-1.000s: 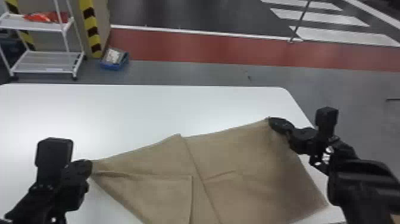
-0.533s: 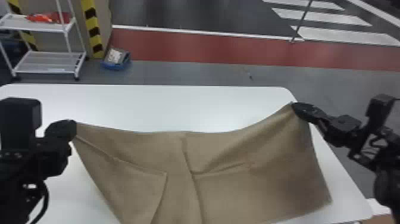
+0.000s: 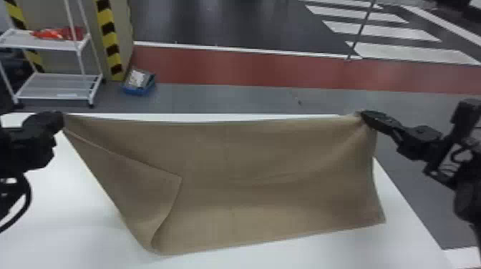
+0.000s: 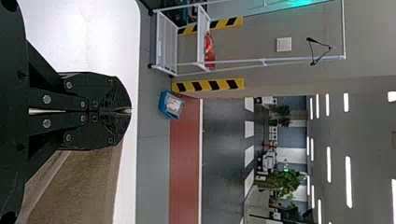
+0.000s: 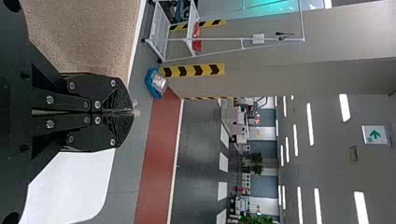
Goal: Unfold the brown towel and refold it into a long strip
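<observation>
Though well apart, left gripper [image 3: 60,121] and right gripper [image 3: 363,114], jaws tight on brown towel [image 3: 265,161].

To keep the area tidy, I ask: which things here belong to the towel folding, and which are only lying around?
For the job:
- brown towel, held up by left gripper and right gripper
- white table

Only around:
- blue box on the floor
- white cart
- red item on its upper shelf

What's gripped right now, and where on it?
Brown towel: left gripper on its far left corner, right gripper on its far right corner.
</observation>
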### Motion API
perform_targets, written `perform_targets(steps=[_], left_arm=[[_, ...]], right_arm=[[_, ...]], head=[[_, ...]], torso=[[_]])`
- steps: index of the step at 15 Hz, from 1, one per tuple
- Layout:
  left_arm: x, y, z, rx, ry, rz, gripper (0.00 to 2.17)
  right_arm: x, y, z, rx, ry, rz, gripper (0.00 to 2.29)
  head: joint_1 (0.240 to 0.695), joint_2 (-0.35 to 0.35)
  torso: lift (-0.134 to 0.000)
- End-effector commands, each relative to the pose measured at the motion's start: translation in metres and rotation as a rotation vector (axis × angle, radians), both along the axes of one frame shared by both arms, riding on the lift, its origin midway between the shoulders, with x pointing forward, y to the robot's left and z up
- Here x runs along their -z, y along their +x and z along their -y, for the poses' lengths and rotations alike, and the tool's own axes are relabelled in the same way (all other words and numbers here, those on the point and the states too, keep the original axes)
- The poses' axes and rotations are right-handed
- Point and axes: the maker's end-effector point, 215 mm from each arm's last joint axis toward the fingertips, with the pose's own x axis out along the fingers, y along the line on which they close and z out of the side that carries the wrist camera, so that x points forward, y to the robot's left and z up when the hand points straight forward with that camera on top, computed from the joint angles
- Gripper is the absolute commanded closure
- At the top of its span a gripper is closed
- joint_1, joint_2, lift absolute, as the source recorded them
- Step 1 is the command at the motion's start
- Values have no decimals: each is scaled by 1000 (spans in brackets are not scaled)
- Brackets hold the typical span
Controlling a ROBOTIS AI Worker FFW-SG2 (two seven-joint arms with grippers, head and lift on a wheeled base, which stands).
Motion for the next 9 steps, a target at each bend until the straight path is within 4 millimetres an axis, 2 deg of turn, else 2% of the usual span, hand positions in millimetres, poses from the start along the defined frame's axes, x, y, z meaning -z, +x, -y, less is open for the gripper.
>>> perform_targets(steps=[1,2,3,5,6,7,8,9], left_arm=[[-23,48,-5,7,-61,74,1447],[-34,69,-5,19,-95,101,1447],[-50,89,-3,34,-122,148,1447],[-98,133,-5,39,-150,292,1447],[-120,152,-6,47,-174,346,1447],[-152,165,-3,72,-232,421,1447],[-186,170,-2,99,-286,504,1447],[-219,170,5,158,-367,563,1447]], right_arm=[[-11,46,-30,-27,40,19,1538],[-22,65,-43,-34,60,35,1538],[-39,82,-50,-33,83,55,1538],[-75,116,-63,-35,148,112,1538],[-92,125,-64,-38,169,145,1538],[-115,133,-64,-48,175,189,1538],[-138,137,-59,-53,187,239,1538],[-160,138,-54,-63,223,284,1538]], head=[[624,-150],[609,-135],[571,-110],[524,-90],[493,-81],[465,-74],[405,-64],[371,-63]], torso=[[-123],[-123],[-123],[-123],[-123],[-123],[-123],[-123]])
